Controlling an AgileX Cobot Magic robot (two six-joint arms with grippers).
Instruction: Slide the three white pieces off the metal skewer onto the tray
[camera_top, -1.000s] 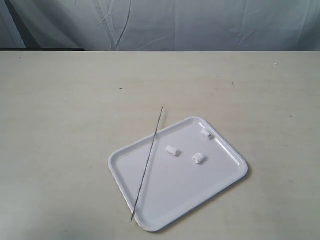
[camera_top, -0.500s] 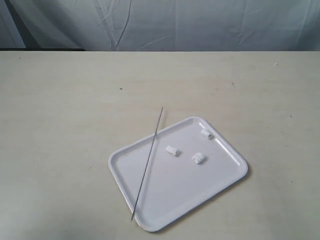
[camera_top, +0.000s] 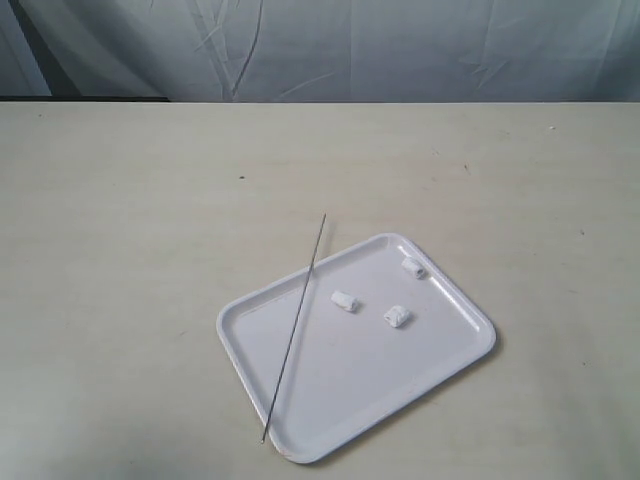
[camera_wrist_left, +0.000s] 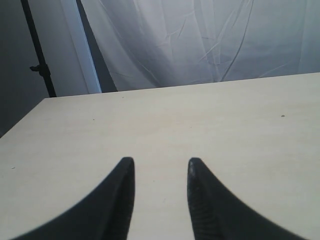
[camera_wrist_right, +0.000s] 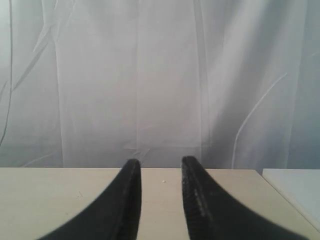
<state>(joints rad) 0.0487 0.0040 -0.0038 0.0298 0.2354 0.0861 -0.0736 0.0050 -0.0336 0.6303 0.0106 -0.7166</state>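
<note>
The white tray (camera_top: 440, 375) lies on the table at the lower right of the exterior view. Three white pieces rest loose on it: one (camera_top: 344, 299) near the middle, one (camera_top: 396, 317) beside it, one (camera_top: 412, 268) by the far rim. The metal skewer (camera_top: 294, 326) lies bare across the tray's left part, its ends sticking out past the rim. Neither arm shows in the exterior view. My left gripper (camera_wrist_left: 161, 161) is open over bare table. My right gripper (camera_wrist_right: 159, 161) is open too, with nothing between its fingers.
The beige table (camera_top: 140, 250) stretches around the tray. A wrinkled white curtain (camera_top: 330, 50) hangs behind the far edge. A dark stand (camera_wrist_left: 37, 60) shows in the left wrist view beyond the table's corner.
</note>
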